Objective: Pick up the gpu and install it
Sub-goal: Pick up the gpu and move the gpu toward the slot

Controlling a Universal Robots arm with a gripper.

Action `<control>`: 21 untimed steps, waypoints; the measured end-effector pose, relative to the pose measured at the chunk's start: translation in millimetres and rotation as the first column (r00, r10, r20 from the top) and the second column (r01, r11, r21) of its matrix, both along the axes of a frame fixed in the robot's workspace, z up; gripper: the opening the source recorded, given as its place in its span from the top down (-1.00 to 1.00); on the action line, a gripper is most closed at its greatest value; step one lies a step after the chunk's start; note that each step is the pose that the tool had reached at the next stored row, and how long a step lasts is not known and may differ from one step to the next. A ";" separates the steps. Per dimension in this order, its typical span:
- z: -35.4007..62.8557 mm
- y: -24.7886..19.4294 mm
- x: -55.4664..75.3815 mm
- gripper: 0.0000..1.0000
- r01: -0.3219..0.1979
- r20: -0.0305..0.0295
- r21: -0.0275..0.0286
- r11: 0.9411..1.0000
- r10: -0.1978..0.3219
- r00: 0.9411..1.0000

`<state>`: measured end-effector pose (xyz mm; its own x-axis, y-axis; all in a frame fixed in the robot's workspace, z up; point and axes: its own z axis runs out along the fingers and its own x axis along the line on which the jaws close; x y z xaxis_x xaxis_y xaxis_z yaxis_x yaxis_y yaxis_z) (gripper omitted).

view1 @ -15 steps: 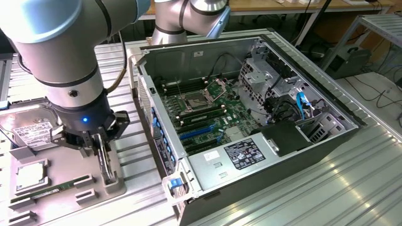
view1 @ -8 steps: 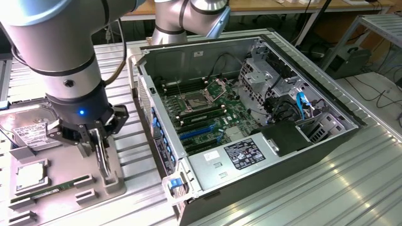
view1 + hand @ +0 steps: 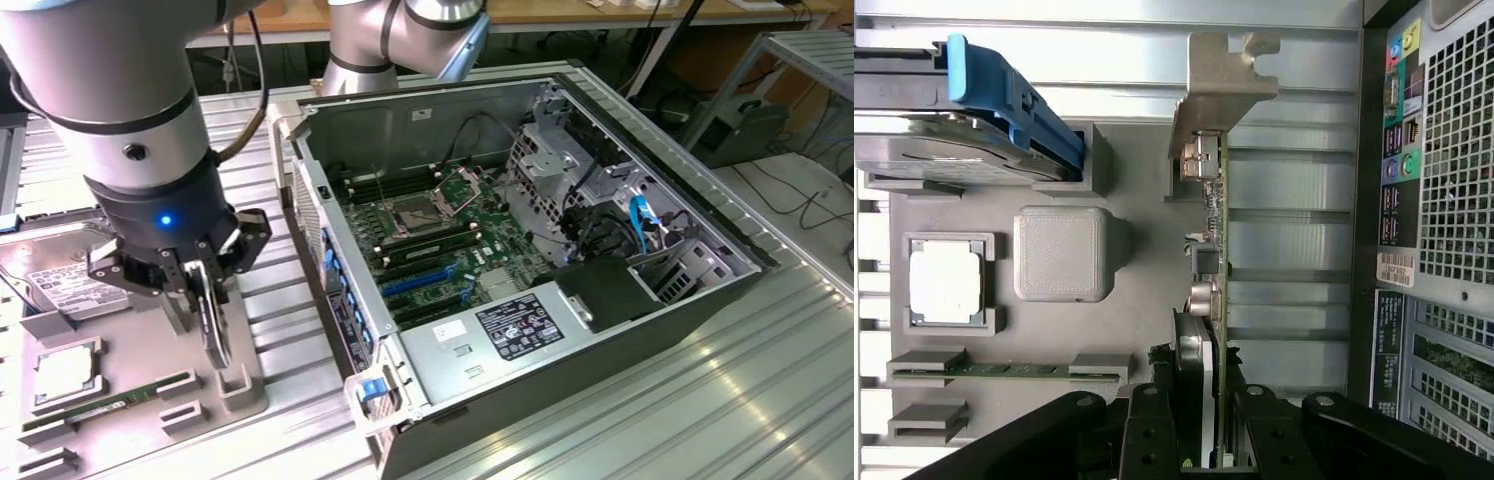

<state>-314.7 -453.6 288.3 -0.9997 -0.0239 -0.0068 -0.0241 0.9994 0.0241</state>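
Put-down stage: the black gripper (image 3: 1204, 440) is opening to release the upright green gpu card (image 3: 1216, 250), silver bracket leading, in its grey plastic tray (image 3: 1139, 330).

The bracket (image 3: 1224, 70) of the gpu (image 3: 1218, 255) is dull silver metal; the tray (image 3: 954, 205) is matt grey plastic.
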 end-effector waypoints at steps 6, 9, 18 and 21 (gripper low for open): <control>16.2 0.0 0.0 0.44 0.000 0.000 0.000 1.000 0.000 1.000; 23.6 0.0 0.0 0.44 0.000 0.000 0.000 1.000 0.000 1.000; 48.8 0.0 0.0 0.44 0.000 0.000 0.000 1.000 0.000 1.000; 59.8 0.0 0.0 0.44 0.000 0.000 0.000 1.000 0.000 1.000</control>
